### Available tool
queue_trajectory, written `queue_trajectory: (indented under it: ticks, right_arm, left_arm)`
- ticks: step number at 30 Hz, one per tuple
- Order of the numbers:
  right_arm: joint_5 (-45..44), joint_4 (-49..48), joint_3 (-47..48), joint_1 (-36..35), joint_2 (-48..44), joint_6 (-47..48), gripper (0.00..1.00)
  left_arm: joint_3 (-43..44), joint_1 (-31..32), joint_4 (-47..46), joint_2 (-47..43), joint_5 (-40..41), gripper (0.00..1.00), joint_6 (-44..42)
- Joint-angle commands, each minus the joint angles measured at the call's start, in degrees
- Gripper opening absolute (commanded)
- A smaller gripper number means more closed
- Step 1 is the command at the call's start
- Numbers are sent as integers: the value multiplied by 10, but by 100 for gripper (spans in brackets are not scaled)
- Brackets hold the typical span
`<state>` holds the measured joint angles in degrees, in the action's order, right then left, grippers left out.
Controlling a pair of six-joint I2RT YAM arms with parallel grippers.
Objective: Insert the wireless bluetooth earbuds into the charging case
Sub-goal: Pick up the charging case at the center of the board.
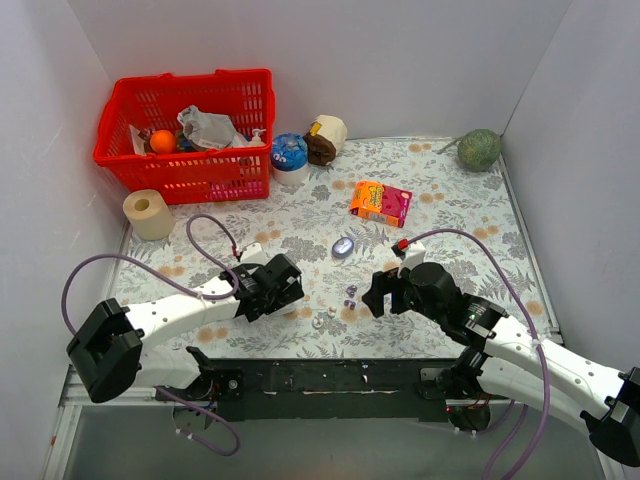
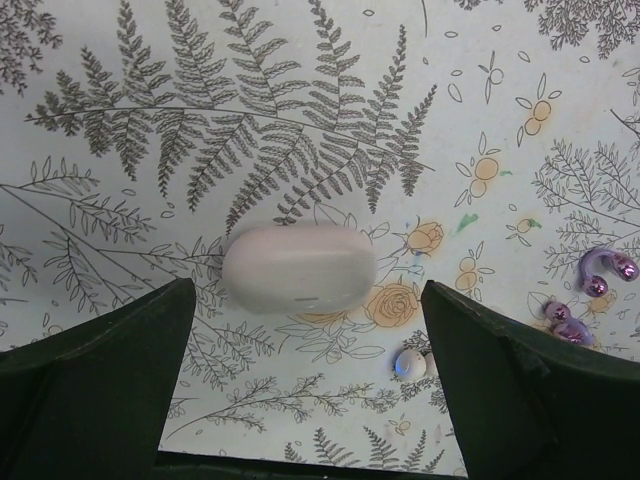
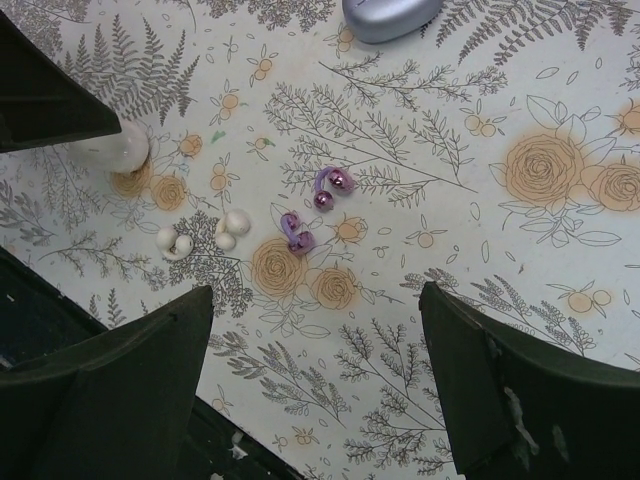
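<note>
Wireless bluetooth earbuds [image 3: 232, 228]: 4 pieces lay loose on the floral table cover [image 1: 450, 200], near its front edge, between the 2 grippers.
White pair [image 3: 175, 242]: 2 pieces lay just beside each other, near the white case [image 2: 298, 268].
Purple pair [image 3: 330, 185]: 2 pieces lay close together, to the right of the white pair and slightly farther back.
Pair axis: in the right wrist view the purple pieces lined up diagonally, upper right to lower left.
Earbud heading: each curved stem was too small to read reliably.
White case axis: the case lay flat, its long axis running from finger to finger across the left wrist view.
Lilac case [image 1: 343, 246]: it lay farther back, apart from all 4 earbuds.
Left gripper [image 2: 305, 300]: the jaws were fully spread over the white case, with 1 finger clear of it on each side; nothing was gripped.
Right gripper [image 3: 315, 300]: the jaws were wide apart, the purple pair lay just ahead of the gap, and nothing was held or touched.
</note>
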<state>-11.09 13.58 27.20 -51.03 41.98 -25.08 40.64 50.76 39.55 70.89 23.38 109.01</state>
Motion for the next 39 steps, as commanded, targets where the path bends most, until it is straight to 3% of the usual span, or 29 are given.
queue_trajectory:
  ticks: [1,14,34,37,39]
  right_arm:
    - [10,-15,3,0,-2,3,91]
    - [6,-9,6,0,0,5,91]
    - [-2,-5,-14,0,-10,3,91]
    - [-3,-2,-15,0,-14,2,91]
    - [-4,0,-18,0,-20,2,91]
  left_arm:
    - [23,4,-30,34,7,98,-49]
    - [21,4,-37,71,-3,98,-95]
    - [15,36,-38,141,3,84,-57]
    - [14,46,-40,152,1,78,-46]
    - [13,50,-40,153,1,69,-42]
